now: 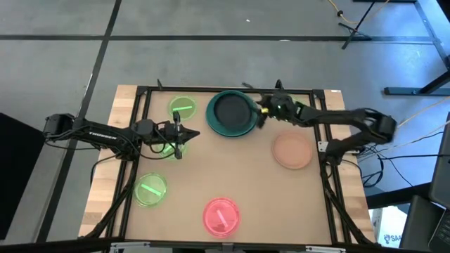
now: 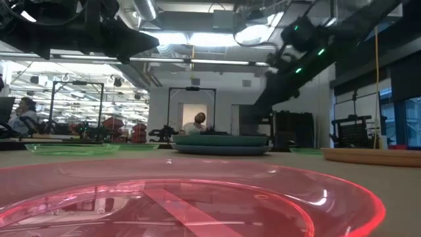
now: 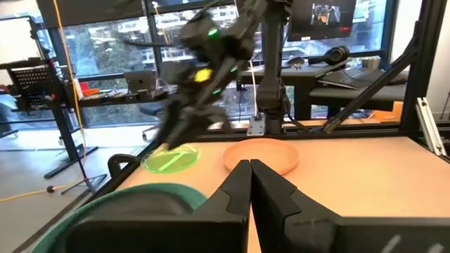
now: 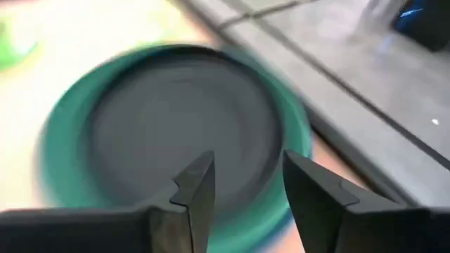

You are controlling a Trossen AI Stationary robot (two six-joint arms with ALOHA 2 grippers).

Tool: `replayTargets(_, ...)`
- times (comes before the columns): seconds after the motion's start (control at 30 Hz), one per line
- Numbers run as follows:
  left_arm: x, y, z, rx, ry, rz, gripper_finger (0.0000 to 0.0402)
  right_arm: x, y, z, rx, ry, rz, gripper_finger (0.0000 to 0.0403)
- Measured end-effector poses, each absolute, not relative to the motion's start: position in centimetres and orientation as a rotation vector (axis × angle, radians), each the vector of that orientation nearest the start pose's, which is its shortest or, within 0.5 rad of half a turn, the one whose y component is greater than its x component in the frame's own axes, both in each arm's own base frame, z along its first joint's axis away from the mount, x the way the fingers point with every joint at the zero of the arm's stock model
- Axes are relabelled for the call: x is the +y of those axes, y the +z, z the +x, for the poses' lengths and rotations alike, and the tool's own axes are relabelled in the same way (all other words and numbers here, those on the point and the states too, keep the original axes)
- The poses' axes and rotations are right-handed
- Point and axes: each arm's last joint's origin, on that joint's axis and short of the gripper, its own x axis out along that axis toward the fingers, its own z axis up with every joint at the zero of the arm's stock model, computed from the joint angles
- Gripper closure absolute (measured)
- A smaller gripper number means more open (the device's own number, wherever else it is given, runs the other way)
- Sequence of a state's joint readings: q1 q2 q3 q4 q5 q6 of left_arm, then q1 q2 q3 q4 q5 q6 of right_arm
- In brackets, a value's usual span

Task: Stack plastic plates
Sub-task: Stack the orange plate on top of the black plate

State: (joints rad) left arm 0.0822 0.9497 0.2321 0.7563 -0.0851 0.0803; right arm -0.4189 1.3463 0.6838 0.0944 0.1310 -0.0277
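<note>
A black plate (image 1: 230,110) lies in the large teal plate (image 1: 215,125) at the table's far middle. The low view shows the teal plate (image 2: 220,139) resting on a blue one (image 2: 220,149). My right gripper (image 1: 261,114) is open and hovers over the stack's right rim; in its wrist view the gripper (image 4: 246,161) stands above the black plate (image 4: 176,119). My left gripper (image 1: 178,138) is shut and held above a green plate (image 1: 167,147); in the left wrist view (image 3: 249,169) nothing shows between the fingers. The peach plate (image 1: 292,150), the pink plate (image 1: 221,216) and two more green plates (image 1: 183,107) (image 1: 150,190) lie flat on the table.
Another green plate (image 3: 171,160) lies beyond the stack beside the peach plate (image 3: 260,156), under my right arm (image 3: 211,63). A black frame (image 1: 144,105) borders the table. The middle of the table (image 1: 232,169) between the plates is bare. People show in the room behind (image 2: 26,108).
</note>
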Motion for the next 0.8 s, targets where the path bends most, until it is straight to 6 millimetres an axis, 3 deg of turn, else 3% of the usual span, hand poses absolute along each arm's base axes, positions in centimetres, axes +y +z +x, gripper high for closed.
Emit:
replayTargets(0.2, 1.8, 20.6, 18.6, -0.032, 0.168, 0.079, 0.0399, -5.2, 21.4, 21.6, 0.851, -0.346, 0.079, 0.0248)
replayTargets(0.37, 1.8, 20.6, 18.6, -0.034, 0.167, 0.062, 0.0399, -1.5, 20.8, 20.6, 0.996, -0.259, 0.110, 0.0249)
replayTargets(0.6, 1.8, 20.6, 18.6, -0.034, 0.167, 0.058, 0.0399, 2.1, 19.3, 19.6, 1.097, -0.203, 0.179, 0.0249)
replayTargets(0.8, 1.8, 20.6, 18.6, -0.034, 0.167, 0.061, 0.0399, 3.2, 17.7, 18.3, 1.174, -0.265, 0.213, 0.0249)
